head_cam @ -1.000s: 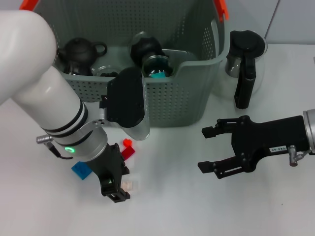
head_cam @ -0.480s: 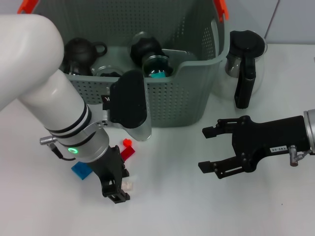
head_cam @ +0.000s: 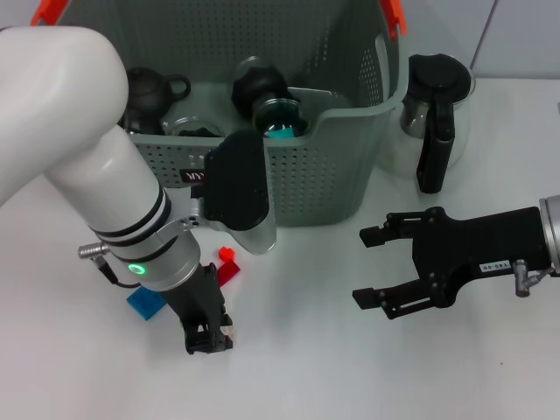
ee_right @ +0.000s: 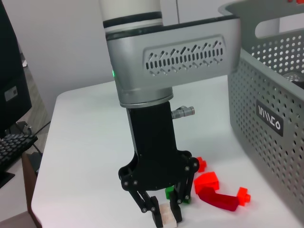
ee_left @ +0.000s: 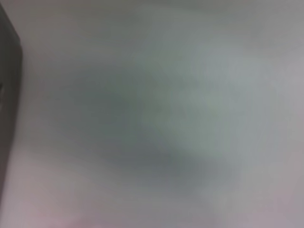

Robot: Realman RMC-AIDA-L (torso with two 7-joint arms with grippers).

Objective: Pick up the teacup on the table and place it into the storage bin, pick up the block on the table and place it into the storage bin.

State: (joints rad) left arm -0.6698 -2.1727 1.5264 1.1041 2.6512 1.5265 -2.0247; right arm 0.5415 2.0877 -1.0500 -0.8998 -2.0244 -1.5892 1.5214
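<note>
Reaching down to the table at near left, the left gripper point(head_cam: 208, 339) has dropped lower than it was a second ago, and its fingers have closed in on the small white block point(ee_right: 167, 214) that lay between them then. In the right wrist view the fingertips sit on either side of the block, touching or nearly so, with the block on the white table point(head_cam: 297, 376); whether they are already clenched on it cannot be told. This looks like the start of the block pickup.

Just beyond lie a blue block point(head_cam: 144, 304) and red blocks point(head_cam: 227, 265), with a green one point(ee_right: 169, 193) tucked behind the fingers.

At right, the right gripper point(head_cam: 378, 267) hovers with its fingers spread wide, holding nothing.

Farther back stands the storage bin point(head_cam: 315, 166), holding a black teapot point(head_cam: 149, 90), a black lidded pot point(head_cam: 259, 85) and a teal-bottomed cup point(head_cam: 282, 120). A glass kettle point(head_cam: 435, 109) stands right of it.
</note>
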